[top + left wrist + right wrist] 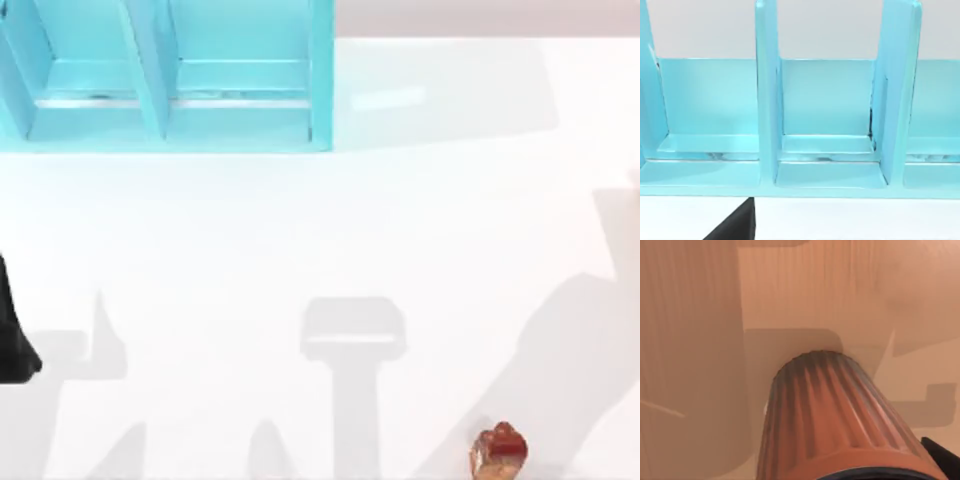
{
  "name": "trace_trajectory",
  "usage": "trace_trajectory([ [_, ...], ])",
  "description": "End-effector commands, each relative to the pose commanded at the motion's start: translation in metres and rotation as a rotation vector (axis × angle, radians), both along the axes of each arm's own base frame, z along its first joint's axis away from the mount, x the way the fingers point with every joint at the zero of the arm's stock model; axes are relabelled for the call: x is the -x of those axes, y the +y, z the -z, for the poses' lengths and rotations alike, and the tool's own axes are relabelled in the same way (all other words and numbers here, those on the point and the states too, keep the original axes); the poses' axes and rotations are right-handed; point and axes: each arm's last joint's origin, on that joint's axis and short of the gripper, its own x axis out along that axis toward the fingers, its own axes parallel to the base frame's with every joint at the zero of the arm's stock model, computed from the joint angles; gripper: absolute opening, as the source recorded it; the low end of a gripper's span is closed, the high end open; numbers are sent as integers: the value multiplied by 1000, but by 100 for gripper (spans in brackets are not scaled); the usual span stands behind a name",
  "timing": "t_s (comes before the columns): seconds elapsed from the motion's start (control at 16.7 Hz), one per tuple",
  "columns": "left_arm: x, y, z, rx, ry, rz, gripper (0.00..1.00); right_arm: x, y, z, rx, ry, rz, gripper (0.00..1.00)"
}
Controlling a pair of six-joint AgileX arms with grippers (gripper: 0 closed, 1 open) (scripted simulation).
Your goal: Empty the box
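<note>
We count one turquoise box point(165, 75) with upright dividers at the far left of the white worktop point(330, 230), and one reddish ribbed object point(499, 450) near the worktop's near right edge.

top view looks straight down; left wrist view faces the turquoise box point(170, 75) point(825, 150) closely, shared with top.

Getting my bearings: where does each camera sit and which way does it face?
Top: above the table, looking down; blue box at upper left, left arm at left edge.
Left wrist: faces the box's open compartments; a dark bit of that arm shows.
Right wrist: close on a ribbed reddish object.
Shared: top and left wrist both show the box.
</note>
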Motion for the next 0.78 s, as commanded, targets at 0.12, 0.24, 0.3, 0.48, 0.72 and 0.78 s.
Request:
trace_trajectory([
  [0.12,0,0,0,0,0,0,100,0,0,0,0,0,0,0],
  [0.24,0,0,0,0,0,0,100,0,0,0,0,0,0,0],
  [0.3,0,0,0,0,0,0,100,0,0,0,0,0,0,0],
  [0.48,0,0,0,0,0,0,100,0,0,-1,0,0,1,0],
  [0.72,0,0,0,0,0,0,100,-6,-4,-28,-2,2,1,0],
  [0.78,0,0,0,0,0,0,100,-8,-5,-42,-2,4,1,0],
])
